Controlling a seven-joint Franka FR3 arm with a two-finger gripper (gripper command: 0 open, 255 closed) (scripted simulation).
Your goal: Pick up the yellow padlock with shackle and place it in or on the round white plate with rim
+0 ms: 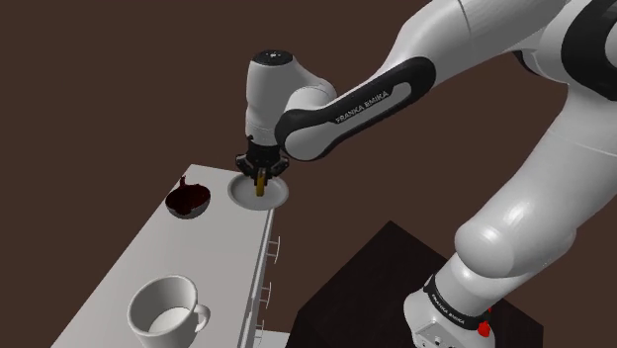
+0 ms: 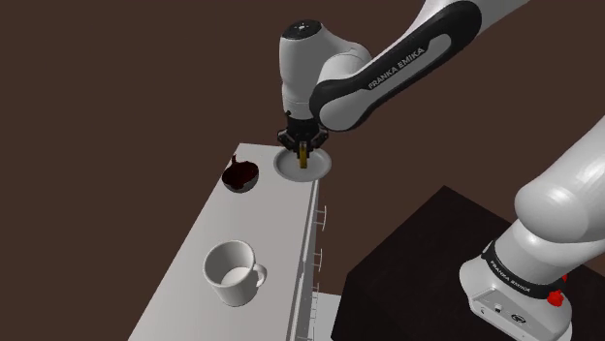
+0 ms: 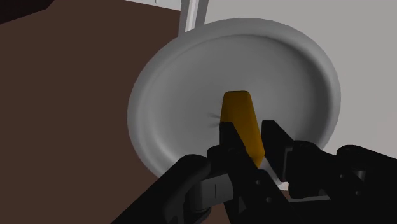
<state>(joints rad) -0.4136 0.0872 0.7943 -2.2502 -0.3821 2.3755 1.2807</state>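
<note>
One gripper [image 3: 249,139] clasps the yellow padlock [image 3: 239,111], long axis downward; the white plate [image 3: 191,95] lies directly beneath, at the counter's [image 1: 129,259] far end.

bowl [image 1: 188,203]: dark red, upright, towards counter's far end
mug [image 1: 166,308]: white, upright, near end, well apart from bowl
counter [image 1: 198,247]: pale grey top, handles [image 1: 278,244] on its front

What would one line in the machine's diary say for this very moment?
pincer: shut on padlock | padlock: over middle of plate | touching plate: cannot tell | release: not yet done
</note>
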